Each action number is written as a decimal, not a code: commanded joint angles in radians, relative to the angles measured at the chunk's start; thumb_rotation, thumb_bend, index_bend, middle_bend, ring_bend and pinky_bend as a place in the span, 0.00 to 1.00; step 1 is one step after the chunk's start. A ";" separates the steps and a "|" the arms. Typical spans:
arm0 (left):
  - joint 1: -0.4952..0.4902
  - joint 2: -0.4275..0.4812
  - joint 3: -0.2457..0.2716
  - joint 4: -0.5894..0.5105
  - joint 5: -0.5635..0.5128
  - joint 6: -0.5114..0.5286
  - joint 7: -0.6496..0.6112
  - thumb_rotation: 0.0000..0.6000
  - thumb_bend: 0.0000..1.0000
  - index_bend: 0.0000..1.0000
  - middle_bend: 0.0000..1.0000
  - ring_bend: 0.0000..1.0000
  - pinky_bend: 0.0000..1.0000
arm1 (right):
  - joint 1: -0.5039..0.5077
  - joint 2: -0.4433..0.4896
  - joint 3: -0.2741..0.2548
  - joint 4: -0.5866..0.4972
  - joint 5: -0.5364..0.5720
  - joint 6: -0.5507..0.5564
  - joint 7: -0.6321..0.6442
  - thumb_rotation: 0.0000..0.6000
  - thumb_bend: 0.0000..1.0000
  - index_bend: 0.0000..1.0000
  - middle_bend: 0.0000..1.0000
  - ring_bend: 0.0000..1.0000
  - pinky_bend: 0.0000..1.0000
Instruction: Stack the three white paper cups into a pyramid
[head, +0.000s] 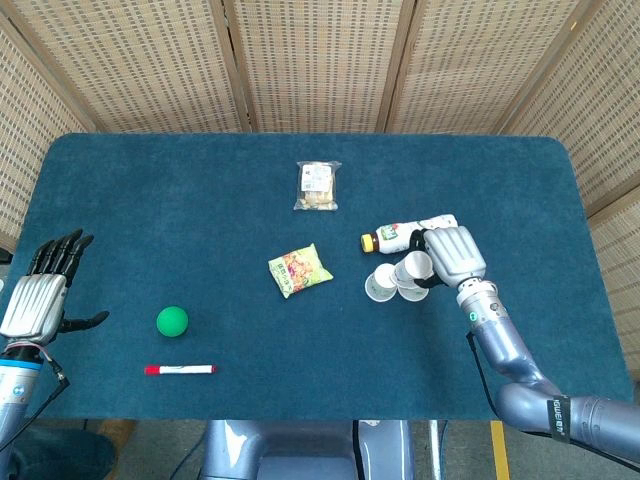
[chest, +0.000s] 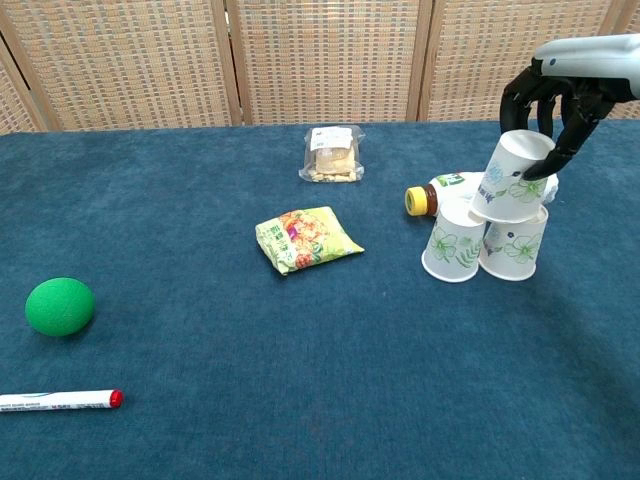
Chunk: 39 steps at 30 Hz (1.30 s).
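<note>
Because the top cup (chest: 514, 176) has to bridge both base cups (chest: 485, 237), I hold it upside down in my right hand (chest: 556, 92), fingers wrapped round its upper end, rim resting tilted across the pair beside the bottle (chest: 437, 194). All three are white paper with a pale green floral print (each mouth down). My left hand (head: 35, 290) hangs spread and empty at the table's (head: 150, 200) edge.

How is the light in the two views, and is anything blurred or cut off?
Head view: even, soft light, everything sharp, faint shadows. Chest view: sharp too, no glare; the right hand on the top cup is cut by the frame edge, and the marker runs off the left edge.
</note>
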 joint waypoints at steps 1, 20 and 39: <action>0.000 0.001 0.000 0.000 0.001 -0.001 -0.001 1.00 0.00 0.00 0.00 0.00 0.00 | 0.003 -0.002 -0.003 0.003 -0.001 0.003 -0.003 1.00 0.39 0.55 0.56 0.51 0.58; 0.006 0.010 0.000 -0.006 0.012 -0.001 -0.018 1.00 0.00 0.00 0.00 0.00 0.00 | -0.127 0.286 -0.022 -0.319 -0.251 0.152 0.090 1.00 0.00 0.00 0.00 0.00 0.04; 0.118 -0.084 0.079 0.136 0.195 0.189 -0.055 1.00 0.00 0.00 0.00 0.00 0.00 | -0.592 0.061 -0.252 0.105 -0.703 0.629 0.369 1.00 0.00 0.00 0.00 0.00 0.00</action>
